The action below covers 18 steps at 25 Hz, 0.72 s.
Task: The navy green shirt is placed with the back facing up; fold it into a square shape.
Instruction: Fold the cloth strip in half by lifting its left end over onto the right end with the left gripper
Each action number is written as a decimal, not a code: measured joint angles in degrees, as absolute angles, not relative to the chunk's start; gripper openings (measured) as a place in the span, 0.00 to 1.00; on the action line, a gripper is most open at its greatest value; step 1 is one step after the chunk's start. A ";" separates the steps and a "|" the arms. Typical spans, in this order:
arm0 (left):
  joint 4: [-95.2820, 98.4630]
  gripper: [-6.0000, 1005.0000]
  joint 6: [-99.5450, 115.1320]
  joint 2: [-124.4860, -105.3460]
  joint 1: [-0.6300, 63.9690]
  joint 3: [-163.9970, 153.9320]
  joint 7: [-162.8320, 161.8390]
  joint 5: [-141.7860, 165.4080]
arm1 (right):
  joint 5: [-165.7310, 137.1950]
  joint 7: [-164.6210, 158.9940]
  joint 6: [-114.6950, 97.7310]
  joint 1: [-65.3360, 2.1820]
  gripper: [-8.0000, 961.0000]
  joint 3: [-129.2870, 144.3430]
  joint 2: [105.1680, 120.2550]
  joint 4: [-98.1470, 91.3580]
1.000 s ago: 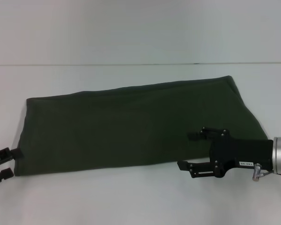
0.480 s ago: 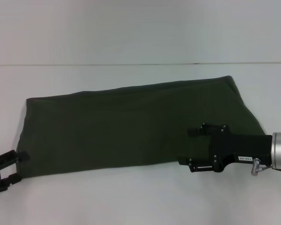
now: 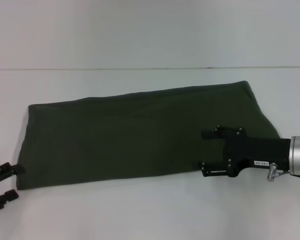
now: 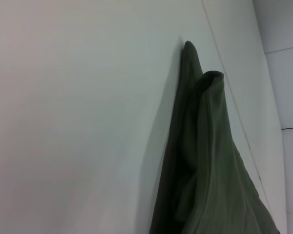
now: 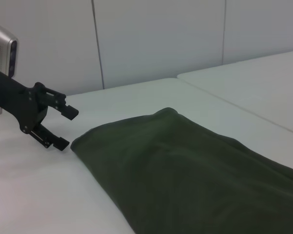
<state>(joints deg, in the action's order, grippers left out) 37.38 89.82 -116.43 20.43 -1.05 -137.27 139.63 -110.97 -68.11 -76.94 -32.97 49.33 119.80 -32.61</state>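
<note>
The navy green shirt [image 3: 140, 135] lies folded into a long band across the white table [image 3: 140, 215], plain side up, running from the near left to the far right. My left gripper [image 3: 14, 181] is open at the band's near left corner, just off the cloth. It also shows in the right wrist view [image 5: 68, 129], open beside the shirt's end [image 5: 195, 170]. My right gripper [image 3: 204, 152] is open over the band's near edge on the right, with nothing between its fingers. The left wrist view shows only the shirt's folded end [image 4: 210, 161] on the table.
The table's far edge [image 3: 140, 68] runs across the back, with a second white table surface behind it. The second white table surface [image 5: 263, 73] stands beyond the shirt in the right wrist view.
My right gripper has drawn back a little to the right along the shirt's near edge. My left gripper has shifted slightly down and away from the left corner. The shirt lies as before.
</note>
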 joint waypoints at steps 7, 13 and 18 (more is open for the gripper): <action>35.44 0.89 87.28 -116.74 20.56 -1.43 -137.02 139.51 | -110.92 -68.12 -77.25 -32.96 0.97 48.95 119.80 -32.61; 35.35 0.89 87.06 -116.77 20.55 -1.05 -136.94 139.16 | -110.91 -68.11 -77.30 -32.87 0.97 48.95 119.79 -32.61; 35.13 0.89 86.26 -116.87 20.85 -1.05 -137.10 139.12 | -110.91 -68.12 -77.36 -32.70 0.97 48.95 119.80 -32.61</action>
<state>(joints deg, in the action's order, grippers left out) 35.13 86.26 -116.87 20.85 -1.05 -137.10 139.12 -110.91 -68.12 -77.36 -32.70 48.95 119.80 -32.61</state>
